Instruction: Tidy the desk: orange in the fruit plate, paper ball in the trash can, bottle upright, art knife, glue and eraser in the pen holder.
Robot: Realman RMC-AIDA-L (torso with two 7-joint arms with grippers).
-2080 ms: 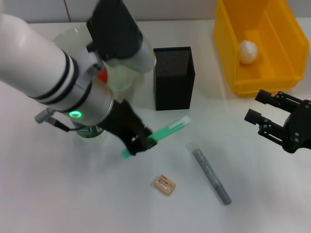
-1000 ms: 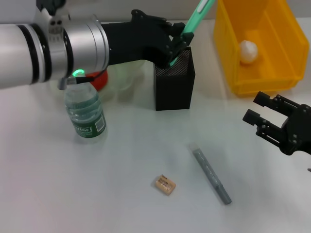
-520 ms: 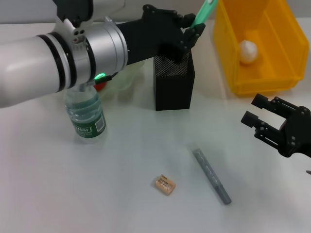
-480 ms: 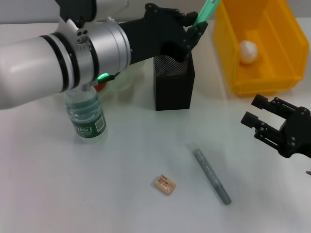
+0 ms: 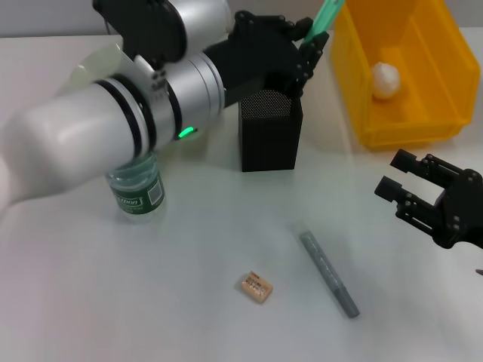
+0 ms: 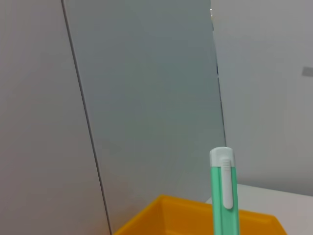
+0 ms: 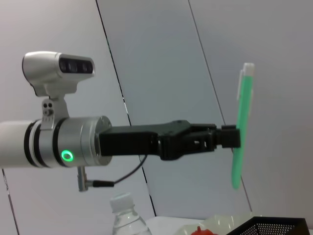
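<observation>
My left gripper (image 5: 306, 49) is shut on the green glue (image 5: 326, 15) and holds it nearly upright just above the black mesh pen holder (image 5: 268, 128). The right wrist view shows the glue (image 7: 240, 122) clear of the holder's rim (image 7: 279, 226). The glue's white tip (image 6: 222, 161) also shows in the left wrist view. The bottle (image 5: 137, 190) stands upright. The eraser (image 5: 256, 287) and the grey art knife (image 5: 328, 273) lie on the table in front. The paper ball (image 5: 385, 79) lies in the yellow trash can (image 5: 400, 124). My left arm hides the orange. My right gripper (image 5: 394, 172) is open and empty at the right.
The fruit plate's rim (image 5: 94, 64) shows behind my left arm at the back left. The trash can stands just right of the pen holder. The bottle's white cap (image 7: 121, 199) shows in the right wrist view.
My left gripper lifted the glue off the table and carried it over the pen holder, edging a little to the right in the last half second. The right gripper has barely moved.
</observation>
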